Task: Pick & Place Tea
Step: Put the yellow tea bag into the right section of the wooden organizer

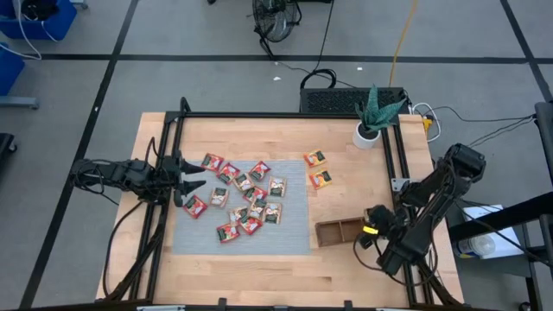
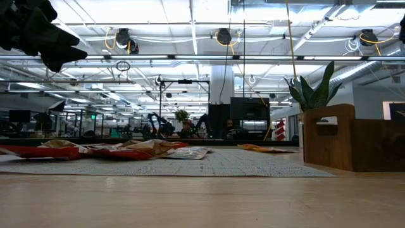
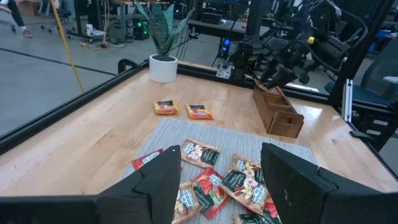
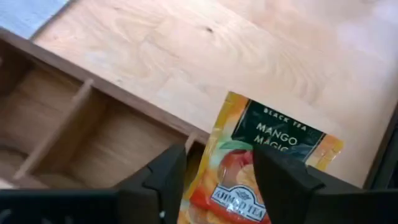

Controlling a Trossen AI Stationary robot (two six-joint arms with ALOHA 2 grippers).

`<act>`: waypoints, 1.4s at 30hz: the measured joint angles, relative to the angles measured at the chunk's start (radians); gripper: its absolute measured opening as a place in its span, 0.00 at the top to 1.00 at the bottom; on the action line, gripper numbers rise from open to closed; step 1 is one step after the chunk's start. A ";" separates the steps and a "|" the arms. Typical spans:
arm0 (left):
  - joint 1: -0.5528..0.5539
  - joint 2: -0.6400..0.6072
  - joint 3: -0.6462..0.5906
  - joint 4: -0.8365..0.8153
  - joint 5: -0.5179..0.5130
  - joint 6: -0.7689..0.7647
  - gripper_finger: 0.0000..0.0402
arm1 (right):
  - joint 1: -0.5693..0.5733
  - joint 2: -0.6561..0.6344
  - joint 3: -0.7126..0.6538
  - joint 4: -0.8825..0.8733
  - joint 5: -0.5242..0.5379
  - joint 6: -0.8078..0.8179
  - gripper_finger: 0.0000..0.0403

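One yellow-orange sachet (image 4: pixel 267 155) was the worry. The right wrist view showed it face-up past the fingers of the right gripper (image 4: pixel 219 155), apparently lying across the end wall of the wooden tray (image 4: pixel 74 124), partly over the bare tabletop and not down in a compartment. The fingers stood apart with nothing pinched, so nothing steadied it. From there it could tip outward and slide onto the table, because so much of it overhung the wall (how much rested inside was hidden). The packet was flat and glossy, with a dark green band reading "Mango Magic" above a picture of fruit.

The remaining tea (image 1: pixel 246 199) lay in a loose overlapping scatter on the grey mat (image 1: pixel 294 233), mostly red, white and green, with two orange sachets (image 1: pixel 318 168) on the wood just beside it. The left gripper (image 1: pixel 192 181) hung partly open and empty over the mat's edge.
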 joint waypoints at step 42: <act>0.000 0.000 0.000 0.000 0.000 0.000 0.44 | -0.245 0.065 0.161 0.107 -0.578 -0.939 1.00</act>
